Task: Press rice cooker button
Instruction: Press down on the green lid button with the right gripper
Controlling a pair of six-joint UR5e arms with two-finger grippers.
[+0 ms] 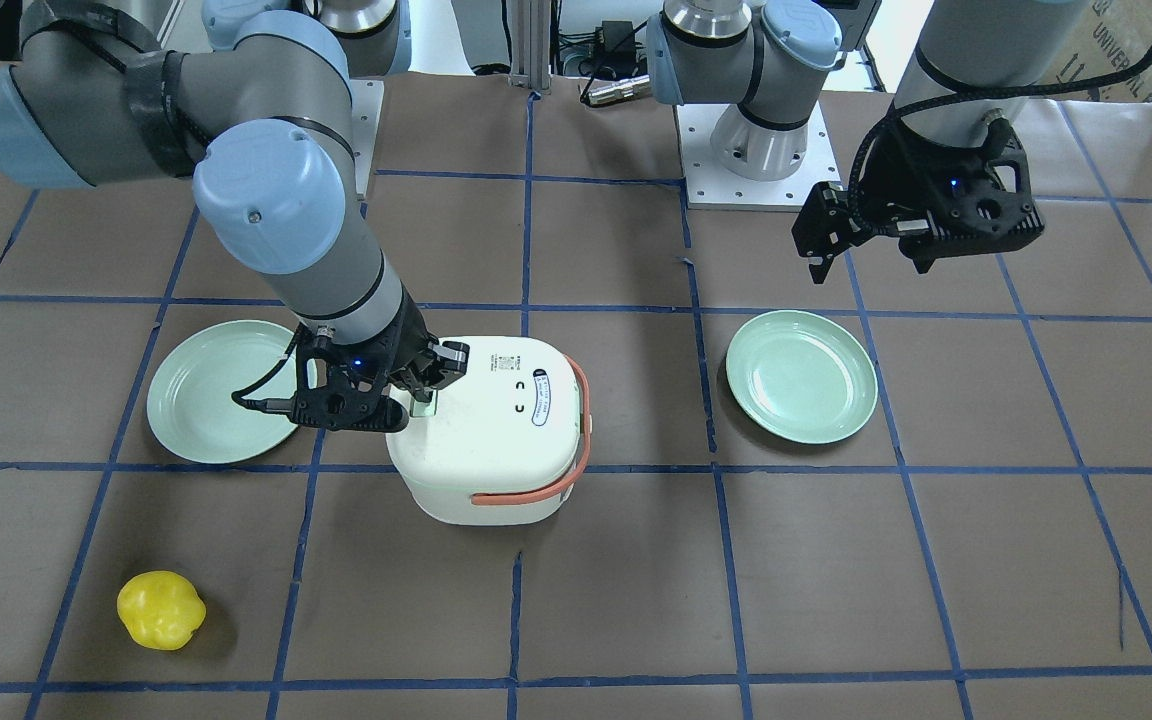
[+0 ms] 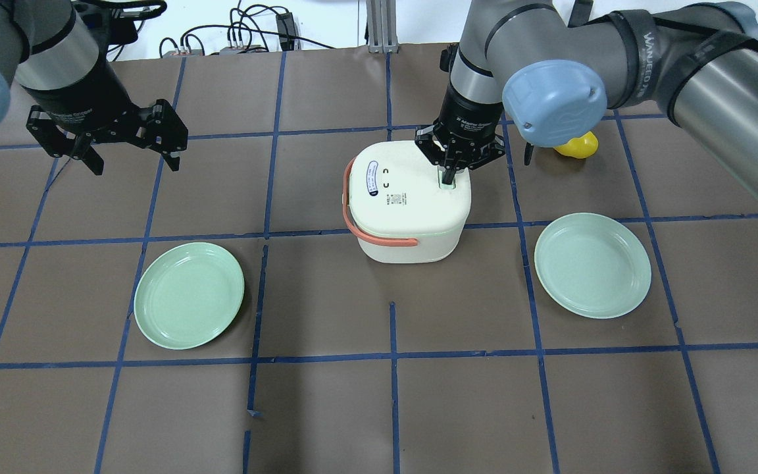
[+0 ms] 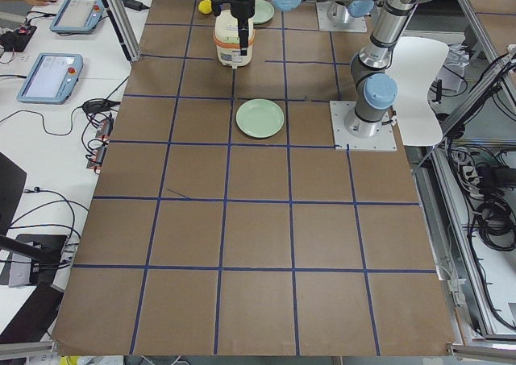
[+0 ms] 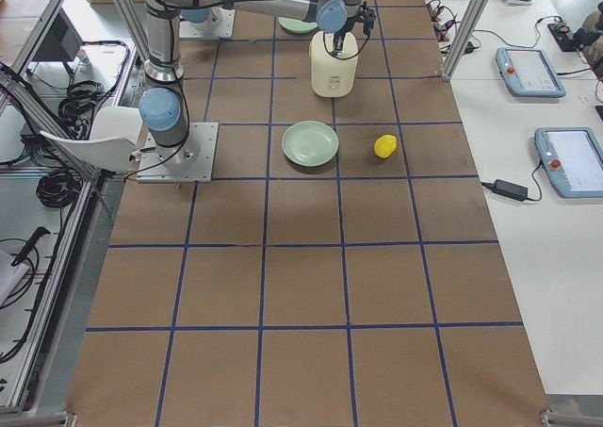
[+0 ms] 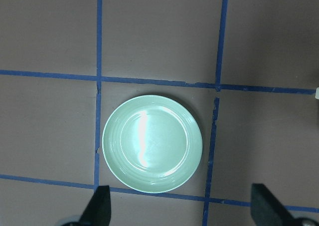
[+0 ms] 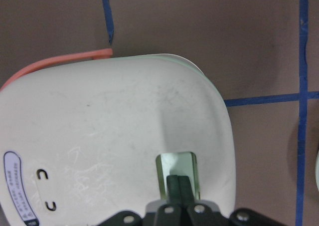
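Observation:
The white rice cooker [image 1: 496,430] with an orange handle stands mid-table; it also shows in the overhead view [image 2: 412,204]. Its pale green button [image 6: 175,162] sits in a recess at the lid's edge. My right gripper [image 6: 178,178] is shut, jaws together, pointing straight down with its tips on the button; it also shows in the overhead view [image 2: 448,176] and the front view [image 1: 423,398]. My left gripper [image 2: 135,161] is open and empty, held above the table far from the cooker, over a green plate [image 5: 152,143].
Two pale green plates lie on the table, one on my left [image 2: 189,295] and one on my right [image 2: 593,264]. A yellow pepper [image 2: 580,146] lies beyond my right arm, and shows near the table's front left in the front view [image 1: 161,610].

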